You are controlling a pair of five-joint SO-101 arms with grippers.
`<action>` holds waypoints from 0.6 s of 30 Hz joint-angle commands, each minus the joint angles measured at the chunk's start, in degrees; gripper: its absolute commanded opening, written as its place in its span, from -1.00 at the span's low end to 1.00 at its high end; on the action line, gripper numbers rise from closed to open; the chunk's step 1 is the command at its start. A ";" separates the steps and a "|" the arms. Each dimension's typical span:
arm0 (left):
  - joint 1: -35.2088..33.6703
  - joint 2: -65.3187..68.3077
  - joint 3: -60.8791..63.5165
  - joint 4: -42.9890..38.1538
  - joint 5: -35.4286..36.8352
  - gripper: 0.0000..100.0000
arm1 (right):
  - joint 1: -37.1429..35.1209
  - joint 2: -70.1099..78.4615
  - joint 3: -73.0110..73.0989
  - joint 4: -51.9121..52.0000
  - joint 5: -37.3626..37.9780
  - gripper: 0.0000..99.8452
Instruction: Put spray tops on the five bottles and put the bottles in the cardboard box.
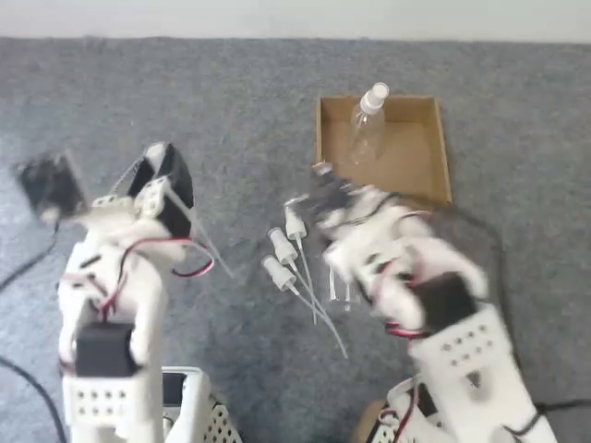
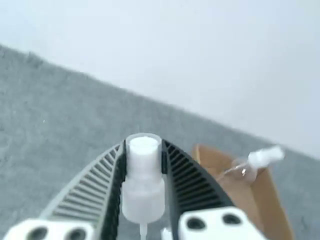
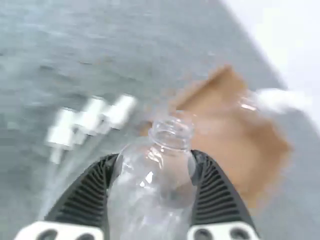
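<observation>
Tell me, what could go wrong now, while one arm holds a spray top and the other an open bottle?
The spray top in the left gripper trails a long thin tube; it may miss the narrow neck of the clear bottle in the right gripper. This gripper also sits close beside three loose spray tops and might scatter them.

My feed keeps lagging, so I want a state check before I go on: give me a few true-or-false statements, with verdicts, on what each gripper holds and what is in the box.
1. The left gripper grips a spray top. True.
2. The bottle in the right gripper already has its top on. False: its neck is open.
3. The cardboard box is empty. False: a capped bottle lies in it.
4. Some loose spray tops lie on the table between the arms. True.
</observation>
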State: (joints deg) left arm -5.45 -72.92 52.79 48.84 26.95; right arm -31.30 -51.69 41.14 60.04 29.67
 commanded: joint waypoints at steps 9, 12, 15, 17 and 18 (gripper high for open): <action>-0.09 -29.36 14.11 -7.03 2.64 -0.98 | -9.80 -1.80 21.89 -35.38 -12.13 -0.99; -0.09 -32.35 14.99 -8.26 2.64 -0.98 | -12.44 -1.63 25.14 -36.44 -12.13 -0.99; -0.18 -30.15 14.55 -10.37 2.64 -0.98 | -14.11 -1.63 26.11 -36.35 -12.13 -0.99; -0.18 -30.15 14.55 -12.13 2.64 -0.98 | -14.29 -1.54 26.37 -36.26 -12.13 -0.99; -0.18 -30.24 14.46 -13.10 2.64 -0.98 | -14.29 -1.54 26.64 -36.26 -12.13 -0.99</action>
State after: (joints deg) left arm -5.27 -103.25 68.62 39.52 28.62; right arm -44.84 -51.69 68.40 25.32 18.15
